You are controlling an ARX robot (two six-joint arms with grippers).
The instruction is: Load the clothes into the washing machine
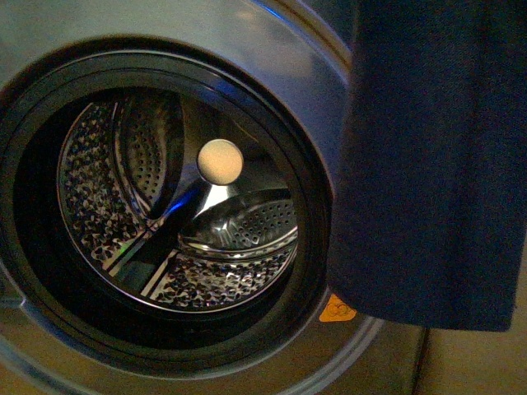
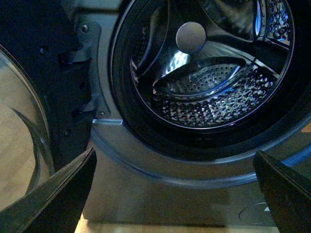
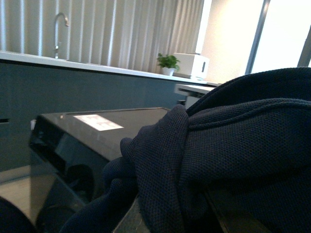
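Note:
The washing machine (image 1: 272, 74) fills the front view, its black-rimmed porthole open on the shiny perforated drum (image 1: 177, 206). The clothes (image 1: 436, 164), a dark navy mesh-knit garment, hang limp at the right of the porthole, in front of the machine's right side. My right gripper is shut on the clothes (image 3: 233, 155); the fabric is bunched over its jaws and hides them. My left gripper (image 2: 175, 194) is open and empty, low in front of the machine's front panel (image 2: 165, 189), below the drum opening (image 2: 209, 73). Neither arm shows in the front view.
The machine's open door (image 2: 43, 97) with its glass bowl stands beside the porthole in the left wrist view. An orange warning sticker (image 1: 337, 309) sits at the rim's lower right. The right wrist view shows a dark machine top (image 3: 97, 126), a counter with tap (image 3: 57, 31) and a plant (image 3: 168, 63).

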